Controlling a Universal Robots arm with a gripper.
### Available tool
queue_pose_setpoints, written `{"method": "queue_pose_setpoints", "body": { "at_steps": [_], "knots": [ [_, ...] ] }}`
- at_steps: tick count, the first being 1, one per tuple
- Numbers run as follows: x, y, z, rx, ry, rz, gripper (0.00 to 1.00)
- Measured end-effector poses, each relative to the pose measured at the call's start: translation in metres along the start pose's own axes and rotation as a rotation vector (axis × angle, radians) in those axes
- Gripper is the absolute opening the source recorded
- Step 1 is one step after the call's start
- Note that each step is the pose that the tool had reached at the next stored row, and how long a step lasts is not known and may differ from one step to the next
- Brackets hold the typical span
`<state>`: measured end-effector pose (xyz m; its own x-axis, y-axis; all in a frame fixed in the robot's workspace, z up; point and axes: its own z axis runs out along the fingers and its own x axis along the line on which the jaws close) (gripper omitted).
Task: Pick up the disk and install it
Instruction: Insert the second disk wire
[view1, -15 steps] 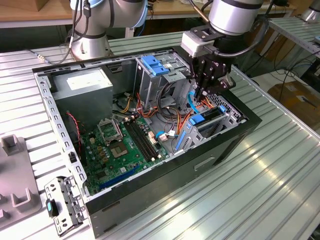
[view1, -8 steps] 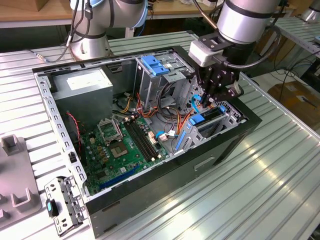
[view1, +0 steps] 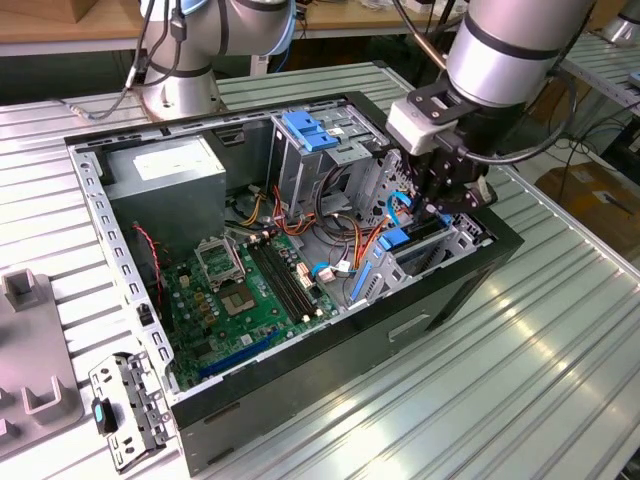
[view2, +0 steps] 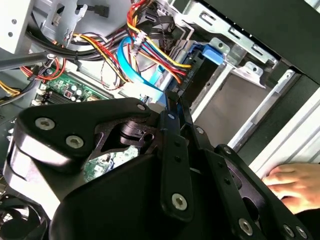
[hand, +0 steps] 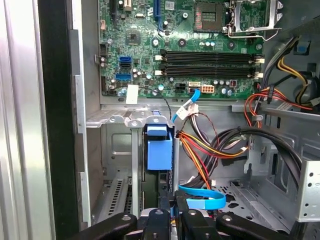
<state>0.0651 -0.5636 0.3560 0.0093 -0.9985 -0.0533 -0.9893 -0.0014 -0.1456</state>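
The disk (view1: 398, 240) stands on edge in the drive bay at the exterior view's right end of the open computer case (view1: 300, 390), its blue carrier end facing the motherboard. Its blue end (hand: 159, 150) sits between the bay's metal rails, and in the second wrist view the disk (view2: 207, 54) lies beyond the fingertips. My gripper (view1: 440, 208) hangs directly over the bay, at the disk's upper edge. Its fingers (hand: 161, 220) are drawn together in both wrist views, and the gripper (view2: 170, 102) most likely has the disk's upper edge between them. The tips' contact with the disk is hidden.
Bundles of coloured wires (hand: 210, 150) and a flat blue cable (hand: 202, 197) lie beside the bay. A tall metal cage with a blue latch (view1: 308, 130) stands behind. A person's hand (view2: 295, 182) rests near the case's outer wall. A second arm's base (view1: 185, 60) and a loose bracket (view1: 125, 410) stand on the table.
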Motion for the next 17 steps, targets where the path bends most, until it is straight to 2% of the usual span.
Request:
{"method": "queue_pose_setpoints", "body": {
  "at_steps": [1, 2, 4, 5, 6, 11, 17],
  "knots": [
    [0.0016, 0.0001, 0.0001, 0.0015, -0.0080, 0.001, 0.16],
    [0.0027, 0.0002, 0.0000, 0.0030, -0.0184, 0.003, 0.16],
    [0.0051, 0.0004, -0.0001, 0.0059, -0.0444, 0.006, 0.16],
    [0.0061, 0.0006, -0.0001, 0.0071, -0.0551, 0.008, 0.16],
    [0.0065, 0.0005, -0.0001, 0.0073, -0.0603, 0.008, 0.16],
    [0.0065, 0.0005, -0.0002, 0.0073, -0.0647, 0.009, 0.16],
    [0.0065, 0.0005, -0.0001, 0.0073, -0.0649, 0.009, 0.16]
  ]
}}
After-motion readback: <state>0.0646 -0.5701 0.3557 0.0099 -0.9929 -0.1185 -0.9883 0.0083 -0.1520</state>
